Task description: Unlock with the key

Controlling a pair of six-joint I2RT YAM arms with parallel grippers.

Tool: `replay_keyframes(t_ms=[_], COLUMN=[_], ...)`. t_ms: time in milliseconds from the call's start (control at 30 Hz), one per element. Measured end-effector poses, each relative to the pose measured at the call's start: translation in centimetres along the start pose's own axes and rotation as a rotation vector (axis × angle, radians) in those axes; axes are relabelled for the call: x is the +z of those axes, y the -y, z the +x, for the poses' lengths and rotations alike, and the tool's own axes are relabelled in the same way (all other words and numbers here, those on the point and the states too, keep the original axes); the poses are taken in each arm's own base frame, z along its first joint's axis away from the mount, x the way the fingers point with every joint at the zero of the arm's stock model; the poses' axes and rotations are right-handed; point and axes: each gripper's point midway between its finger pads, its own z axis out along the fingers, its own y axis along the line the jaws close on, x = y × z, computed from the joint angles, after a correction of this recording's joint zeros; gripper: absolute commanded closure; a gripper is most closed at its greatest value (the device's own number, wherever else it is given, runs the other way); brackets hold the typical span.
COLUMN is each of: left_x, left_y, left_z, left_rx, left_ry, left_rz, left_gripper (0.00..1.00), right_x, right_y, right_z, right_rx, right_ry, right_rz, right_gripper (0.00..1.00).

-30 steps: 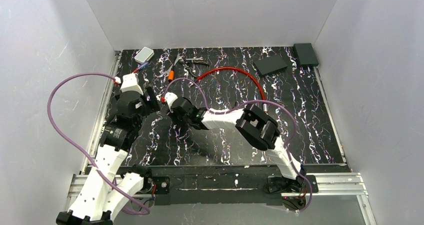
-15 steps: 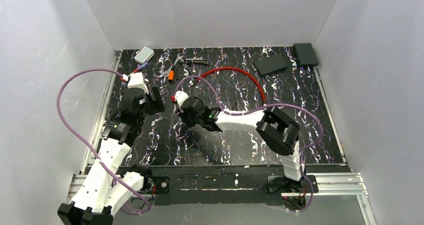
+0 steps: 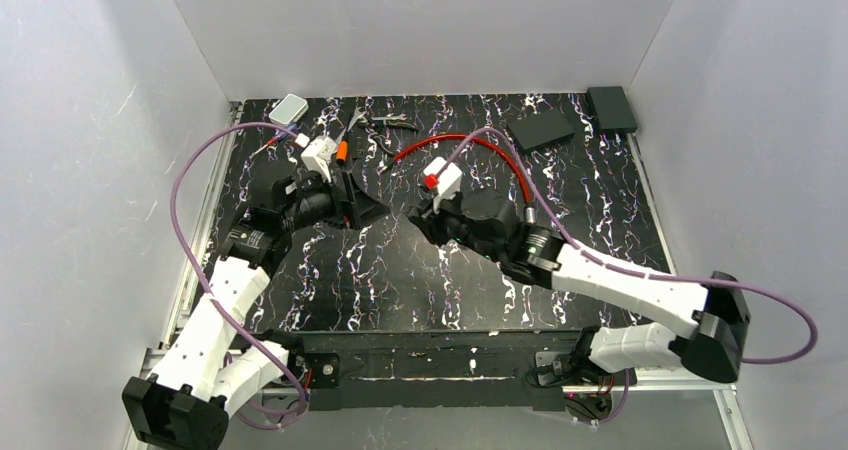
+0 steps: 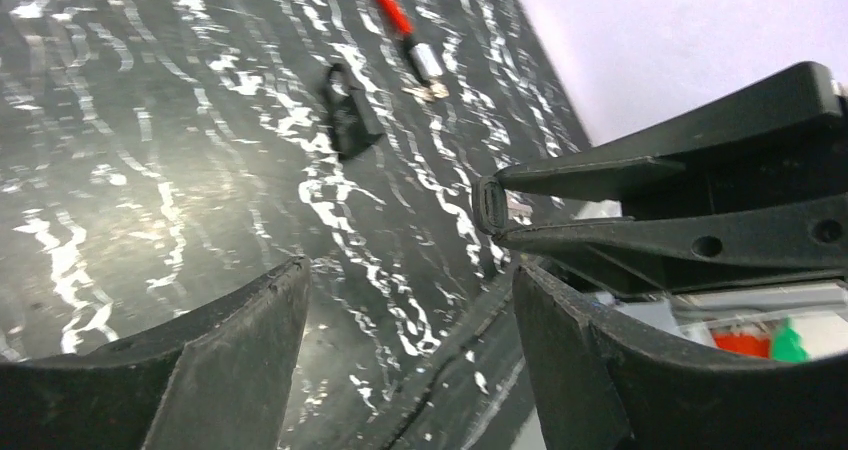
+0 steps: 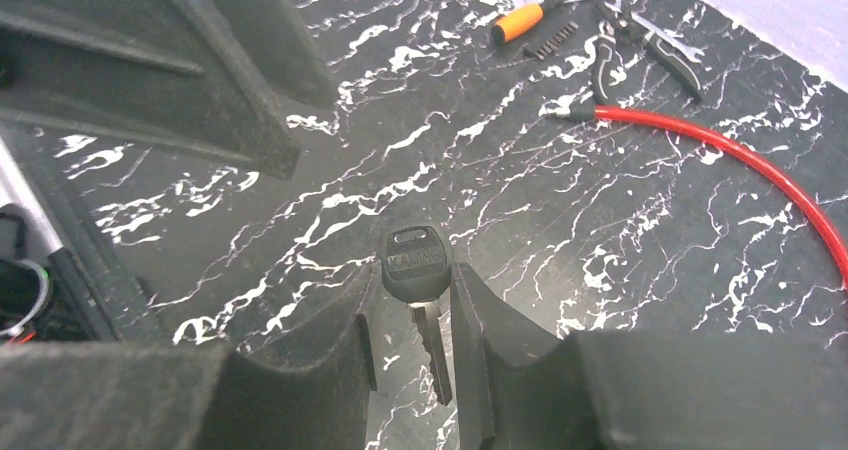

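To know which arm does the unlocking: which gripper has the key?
The right gripper: the key sits pinched between its fingers. The left gripper stands open with nothing in it.

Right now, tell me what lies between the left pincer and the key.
Only bare mat separates the left pincer from the key, gripped by the right pincer; right wrist view.

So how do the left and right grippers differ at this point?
The left gripper has its fingers spread with only table between them; the right gripper grips the key by its black head, blade running back toward the wrist. The left sits left of the table's middle, the right nearer centre by the red cable. Both have black fingers and face each other.
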Motion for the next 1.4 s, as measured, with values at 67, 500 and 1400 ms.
replay_keyframes(t_ms=[67, 500, 1400], left_x=[0.1, 1.0, 2.6], left_y=[1.3, 6.5, 10.3], left_z=[0.2, 0.3, 2.3], left_rx=[-0.028, -0.174, -0.254], left_ry=[-0.027, -0.185, -0.333], left_rz=[0.074, 0.39, 0.429], left_gripper=[0.32, 0.46, 0.67], right_x=[-1.5, -6.1, -7.1], right_y=[-0.1, -0.8, -1.1], right_z=[-0.3, -1.8, -2.3], right_rx=[-0.006, -0.062, -0.144], right_ry=[0.027, 0.115, 0.145], right_rz=[-0.027, -0.131, -0.169], right_gripper=[0.88, 0.88, 0.89])
